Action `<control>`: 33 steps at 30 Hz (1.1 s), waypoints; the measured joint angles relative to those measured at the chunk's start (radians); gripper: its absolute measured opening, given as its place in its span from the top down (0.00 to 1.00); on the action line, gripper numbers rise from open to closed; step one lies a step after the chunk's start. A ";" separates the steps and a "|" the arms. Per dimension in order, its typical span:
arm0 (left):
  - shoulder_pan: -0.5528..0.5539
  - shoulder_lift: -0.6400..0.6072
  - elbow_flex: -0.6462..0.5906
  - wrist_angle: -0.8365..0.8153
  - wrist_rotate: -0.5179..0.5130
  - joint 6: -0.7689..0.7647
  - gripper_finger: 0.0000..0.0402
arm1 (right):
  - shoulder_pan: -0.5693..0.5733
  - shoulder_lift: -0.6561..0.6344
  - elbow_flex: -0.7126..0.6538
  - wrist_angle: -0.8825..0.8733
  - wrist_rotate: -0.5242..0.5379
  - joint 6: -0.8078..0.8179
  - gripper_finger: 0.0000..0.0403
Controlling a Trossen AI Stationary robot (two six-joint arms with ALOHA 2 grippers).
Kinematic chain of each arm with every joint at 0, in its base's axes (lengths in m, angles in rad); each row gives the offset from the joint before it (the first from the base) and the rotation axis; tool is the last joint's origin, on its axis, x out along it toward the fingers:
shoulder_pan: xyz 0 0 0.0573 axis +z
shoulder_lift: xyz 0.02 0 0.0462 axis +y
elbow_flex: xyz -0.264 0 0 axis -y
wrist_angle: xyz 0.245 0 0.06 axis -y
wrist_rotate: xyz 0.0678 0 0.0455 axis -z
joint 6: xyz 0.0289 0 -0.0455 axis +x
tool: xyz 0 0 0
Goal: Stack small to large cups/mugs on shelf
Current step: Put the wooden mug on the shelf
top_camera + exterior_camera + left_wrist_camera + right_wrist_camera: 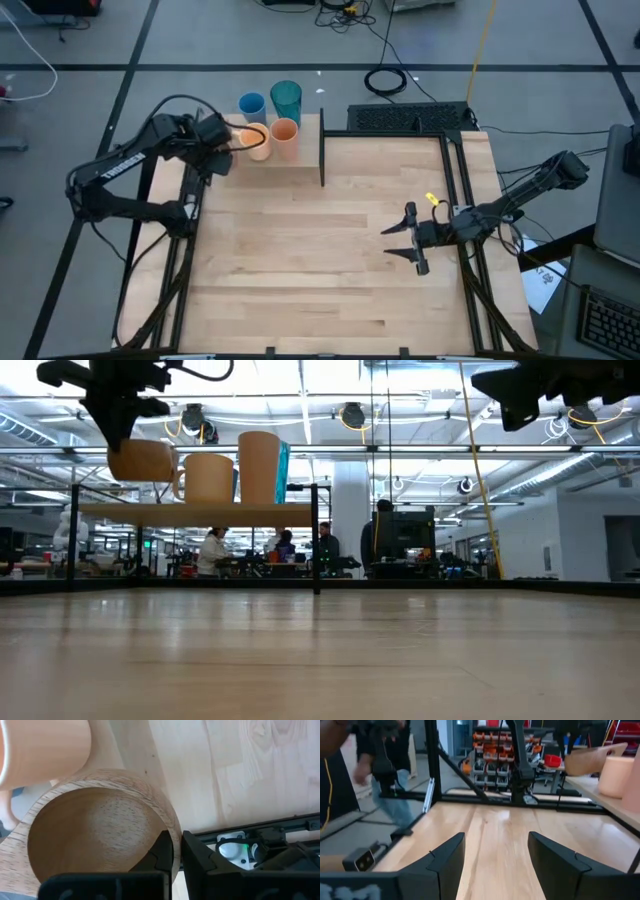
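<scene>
- Big open workshop behind the light-wood tabletop [330,260], ceiling lights everywhere, and a few people [214,550] sitting at desks way in the back of the low view.
- left gripper [176,851] is the busy one: its fingers are pinched on the rim of the tan handled mug [95,827], one finger inside the bowl, one outside. Low view shows that mug hanging tilted under the gripper, just above the shelf's left end.
- That mug looks like raw wood, speckled grain inside, thick rim, pretty chunky.
- Right beside it on the shelf [190,512] sits the peach-orange mug [207,477], handle pointing toward the held mug. Next along is the orange cup [259,466], taller and plain.
- From above, the shorter blue cup [251,104] and the tall translucent teal tumbler [286,98] stand behind those two, close together. Teal one is see-through and clearly the tallest.
- Shelf is a narrow pale board on a thin black frame, at the far left of the table.
- Writing: white lettering runs along the left arm [125,165] in the high view, reading "TROSSEN".
- right gripper [412,240] just hangs over the table's right side, well away from the cups, fingers about half open with nothing between them.
</scene>
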 joint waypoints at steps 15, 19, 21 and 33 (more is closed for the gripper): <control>0.037 0.057 0.000 0.000 -0.056 0.072 0.95 | -0.001 0.000 0.000 0.023 0.000 -0.011 0.48; 0.048 0.059 0.000 0.000 -0.056 0.112 0.95 | -0.001 0.000 0.000 0.023 0.000 -0.011 0.48; 0.048 0.063 0.000 0.001 -0.056 0.118 0.96 | -0.001 0.000 0.000 0.023 0.000 -0.011 0.48; 0.066 0.094 0.000 0.000 -0.059 0.167 0.95 | -0.001 0.000 0.000 0.023 0.000 -0.016 0.48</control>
